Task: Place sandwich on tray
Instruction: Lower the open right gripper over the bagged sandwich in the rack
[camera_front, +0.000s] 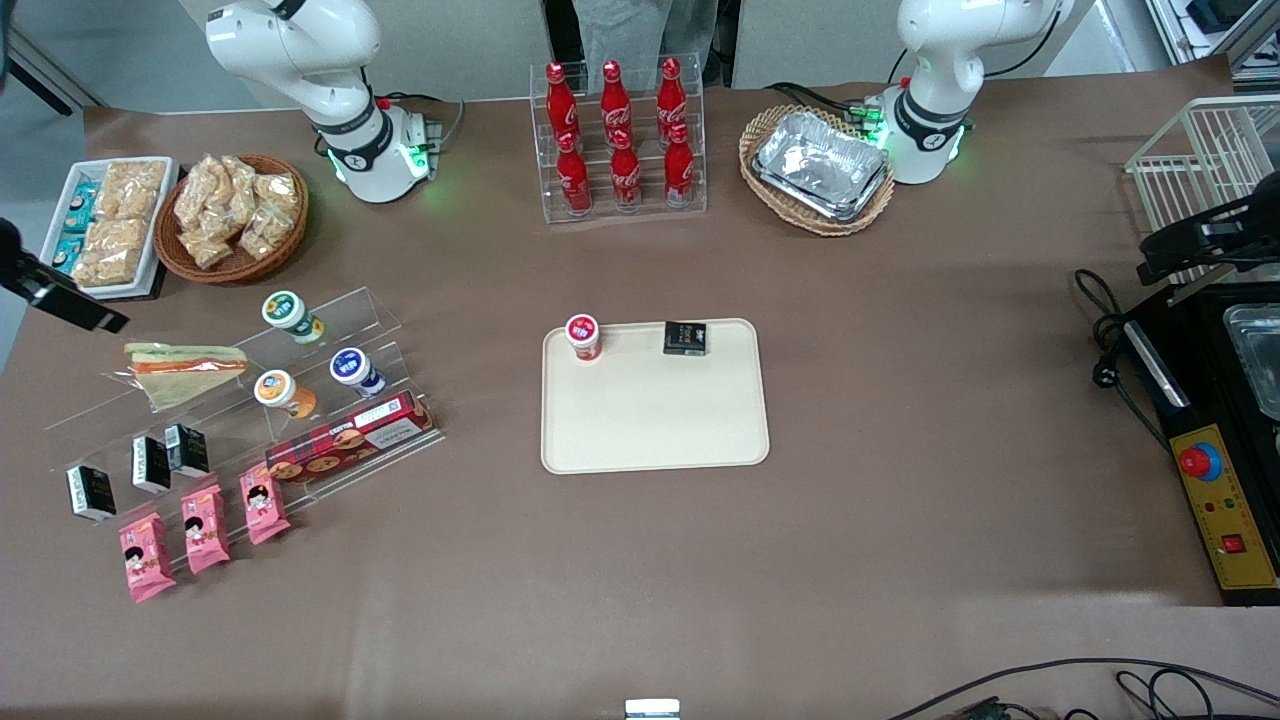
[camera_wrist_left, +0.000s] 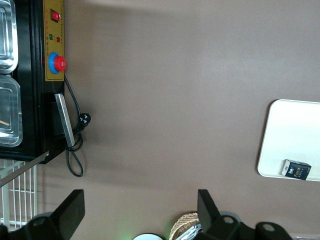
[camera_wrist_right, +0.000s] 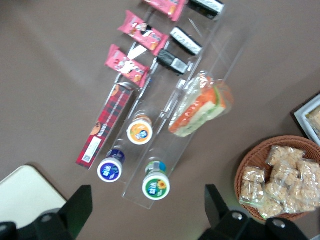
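The sandwich (camera_front: 185, 368), a wrapped wedge with orange and green filling, lies on the upper step of a clear acrylic rack (camera_front: 330, 330) toward the working arm's end of the table. It also shows in the right wrist view (camera_wrist_right: 200, 110). The cream tray (camera_front: 655, 420) lies flat at the table's middle; a corner shows in the right wrist view (camera_wrist_right: 25, 195). It holds a red-lidded cup (camera_front: 583, 336) and a small black box (camera_front: 686, 338). My gripper (camera_wrist_right: 148, 210) hangs high above the rack, open and empty, apart from the sandwich.
The rack also holds a green-lidded cup (camera_wrist_right: 156, 186), a blue-lidded cup (camera_wrist_right: 110, 170), an orange-lidded cup (camera_wrist_right: 139, 132), a red cookie box (camera_front: 345, 440), black boxes (camera_front: 150, 465) and pink packets (camera_front: 205, 515). A wicker snack basket (camera_front: 235, 215) and cola bottles (camera_front: 618, 135) stand farther back.
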